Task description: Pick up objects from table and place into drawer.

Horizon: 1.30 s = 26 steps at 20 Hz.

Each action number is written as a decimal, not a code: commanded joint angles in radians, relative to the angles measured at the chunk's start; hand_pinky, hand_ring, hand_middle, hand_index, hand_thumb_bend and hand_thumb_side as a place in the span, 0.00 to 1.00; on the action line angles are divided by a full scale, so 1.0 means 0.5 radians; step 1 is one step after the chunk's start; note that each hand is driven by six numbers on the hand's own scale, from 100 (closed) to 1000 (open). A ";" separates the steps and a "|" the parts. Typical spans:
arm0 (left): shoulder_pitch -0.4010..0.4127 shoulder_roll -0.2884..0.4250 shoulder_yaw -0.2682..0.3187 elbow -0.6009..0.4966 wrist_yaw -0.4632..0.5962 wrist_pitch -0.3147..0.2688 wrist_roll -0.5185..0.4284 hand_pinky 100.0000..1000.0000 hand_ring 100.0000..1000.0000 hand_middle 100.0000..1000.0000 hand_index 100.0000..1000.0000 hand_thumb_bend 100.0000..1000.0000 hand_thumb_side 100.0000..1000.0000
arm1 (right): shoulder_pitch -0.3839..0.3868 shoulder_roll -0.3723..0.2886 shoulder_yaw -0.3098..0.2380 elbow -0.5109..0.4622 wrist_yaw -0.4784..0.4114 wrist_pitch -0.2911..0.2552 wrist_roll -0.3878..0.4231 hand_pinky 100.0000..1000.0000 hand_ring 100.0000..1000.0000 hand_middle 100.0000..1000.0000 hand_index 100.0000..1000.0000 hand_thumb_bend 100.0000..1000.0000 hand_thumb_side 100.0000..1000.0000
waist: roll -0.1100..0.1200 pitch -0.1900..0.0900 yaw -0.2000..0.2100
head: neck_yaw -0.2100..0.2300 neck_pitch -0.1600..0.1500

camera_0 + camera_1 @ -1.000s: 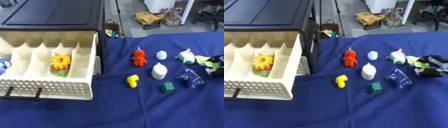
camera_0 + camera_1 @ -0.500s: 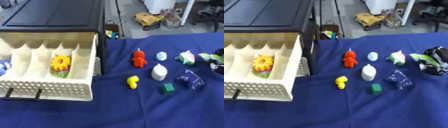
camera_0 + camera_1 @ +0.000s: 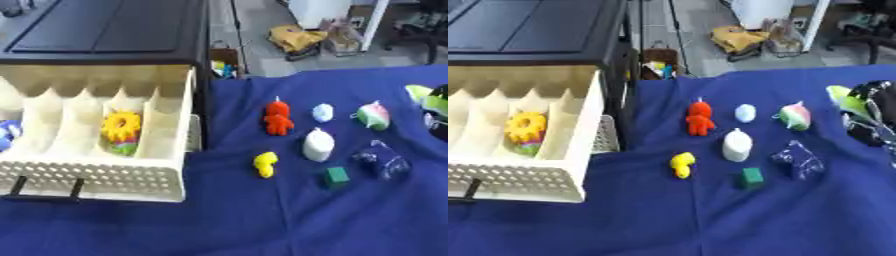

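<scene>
Small toys lie on the blue tablecloth (image 3: 710, 215): a red figure (image 3: 700, 118), white bottle (image 3: 737, 145), yellow duck (image 3: 682, 164), green cube (image 3: 752, 177). The cream drawer (image 3: 96, 175) stands open, holding a yellow flower (image 3: 121, 126). The right hand (image 3: 870, 117) sits at the right edge, perhaps holding something green; its fingers cannot be made out.

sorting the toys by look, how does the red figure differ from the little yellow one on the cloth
The red figure is red and taller, with a thin tip on top; the yellow toy is yellow, smaller and squat. The red figure lies farther from the robot, the yellow toy nearer. Both rest on the blue cloth, outside the drawer.
</scene>
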 commanded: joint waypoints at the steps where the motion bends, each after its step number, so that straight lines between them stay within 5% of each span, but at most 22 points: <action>1: -0.017 0.031 -0.002 -0.026 0.004 -0.002 -0.011 0.37 0.65 0.53 0.77 0.10 0.96 | -0.024 -0.060 -0.002 -0.066 0.040 -0.051 -0.208 0.58 0.69 0.37 0.44 0.00 0.00 | -0.005 -0.028 -0.001 | -0.006 -0.026; 5: -0.017 0.031 -0.002 -0.026 0.006 -0.001 -0.013 0.37 0.66 0.53 0.77 0.10 0.96 | -0.018 -0.067 0.014 -0.128 0.047 -0.104 -0.394 0.57 0.69 0.37 0.43 0.00 0.00 | -0.005 -0.028 -0.002 | -0.007 -0.026; 11: -0.015 0.038 -0.003 -0.026 0.013 0.000 -0.014 0.37 0.66 0.53 0.77 0.10 0.96 | -0.016 -0.099 0.054 -0.362 0.025 -0.141 -0.469 0.57 0.69 0.38 0.44 0.00 0.00 | -0.011 -0.039 -0.001 | -0.006 -0.024; 21: -0.016 0.061 -0.002 -0.026 0.030 0.013 -0.016 0.37 0.66 0.53 0.77 0.09 0.96 | -0.036 -0.217 0.171 -0.923 -0.185 -0.114 -0.295 0.58 0.71 0.39 0.44 0.00 0.00 | -0.044 -0.064 -0.004 | 0.006 -0.001; 22: -0.017 0.064 -0.002 -0.026 0.032 0.015 -0.016 0.37 0.66 0.53 0.77 0.09 0.96 | -0.042 -0.229 0.181 -0.976 -0.218 -0.104 -0.264 0.58 0.70 0.39 0.44 0.00 0.07 | -0.049 -0.068 -0.003 | 0.008 0.001; 23: -0.017 0.067 -0.001 -0.026 0.034 0.017 -0.015 0.37 0.66 0.53 0.77 0.09 0.96 | -0.049 -0.241 0.192 -1.029 -0.251 -0.095 -0.233 0.58 0.70 0.38 0.44 0.00 0.00 | -0.054 -0.073 -0.002 | 0.011 0.003; 26: -0.018 0.079 0.000 -0.026 0.041 0.024 -0.013 0.38 0.65 0.53 0.77 0.09 0.96 | -0.084 -0.267 0.219 -1.189 -0.380 -0.063 -0.125 0.58 0.70 0.38 0.43 0.00 0.00 | -0.068 -0.088 0.000 | 0.022 0.009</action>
